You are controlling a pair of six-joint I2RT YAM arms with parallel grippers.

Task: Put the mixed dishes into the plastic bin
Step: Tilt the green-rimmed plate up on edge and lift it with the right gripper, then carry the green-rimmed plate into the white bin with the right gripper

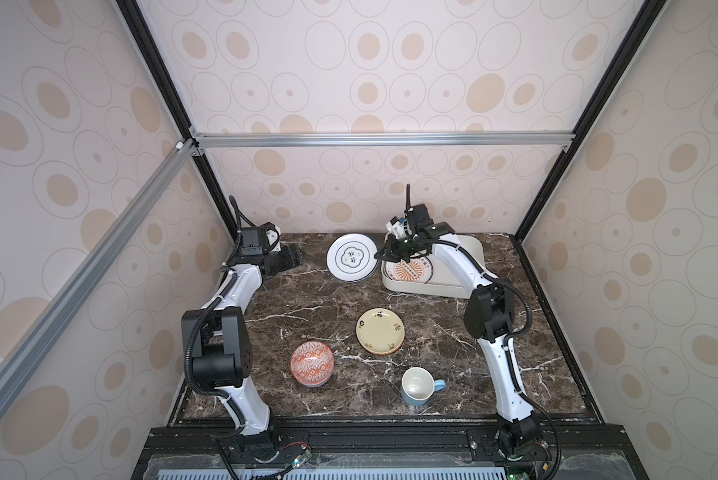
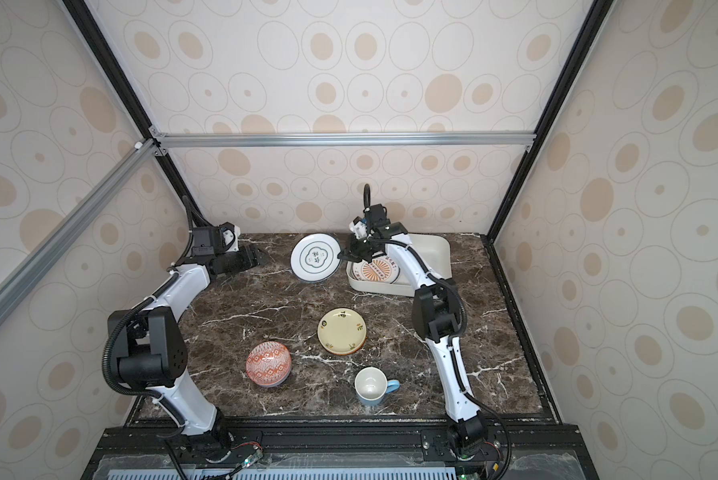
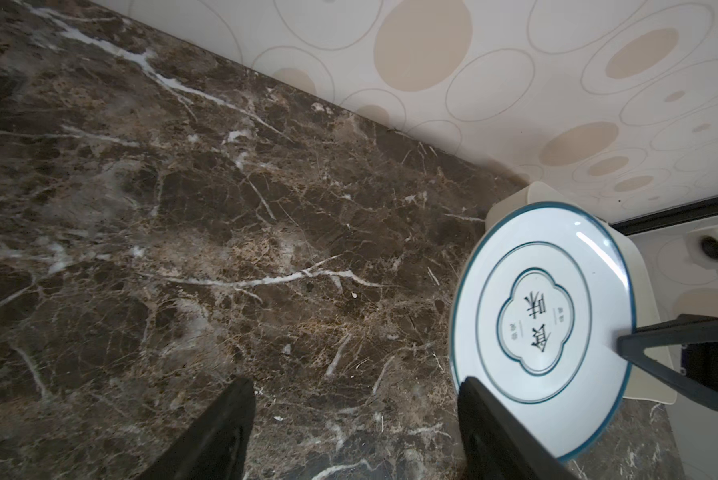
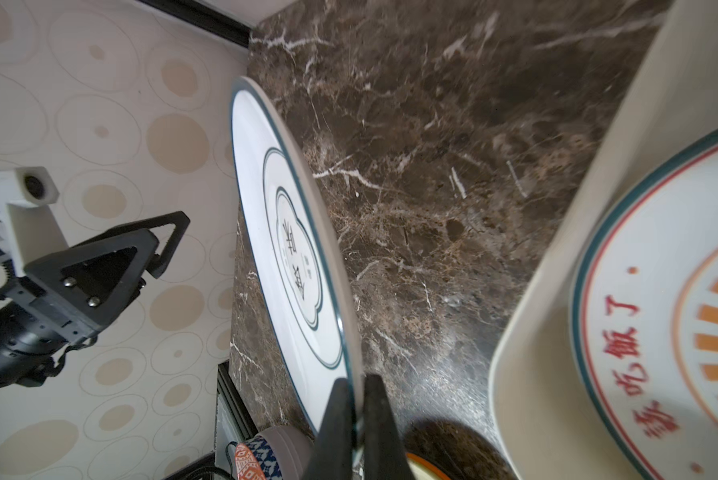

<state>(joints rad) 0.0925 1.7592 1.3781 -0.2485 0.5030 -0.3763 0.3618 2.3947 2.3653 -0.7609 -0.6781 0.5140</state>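
Writing, held plate: the ringed plate (image 1: 351, 257) is white with teal rings. Two large black Chinese characters sit in a four-lobed teal outline at its centre, and the marks beside them are too small to read.
Writing, binned plate: the sunburst plate (image 1: 411, 270) has red Chinese characters around orange rays. In the right wrist view part of it seems to read 吃飯了.
Right claw: the right gripper (image 1: 377, 255) is pinched onto the ringed plate's right rim, one jaw on each face.
Left claw: the left gripper (image 1: 297, 254) has its jaws spread with nothing between them. It is at the table's upper left, apart from the plate.
Ringed plate, place and pose: upper centre in both top views, just left of the bin and tilted. I cannot tell whether its lower rim touches the table (image 1: 307, 316).
Bin: the plastic bin (image 1: 415, 289) is at the table's upper right, long axis roughly left to right. The sunburst plate lies flat in its left end.
On the table: the cream-yellow plate (image 1: 380, 330) lies flat at centre and the patterned bowl (image 1: 311, 362) sits mouth up at lower left. The blue mug (image 1: 417, 386) stands upright at lower centre, handle pointing right.
Count: three plates, one bowl, one mug, one bin.
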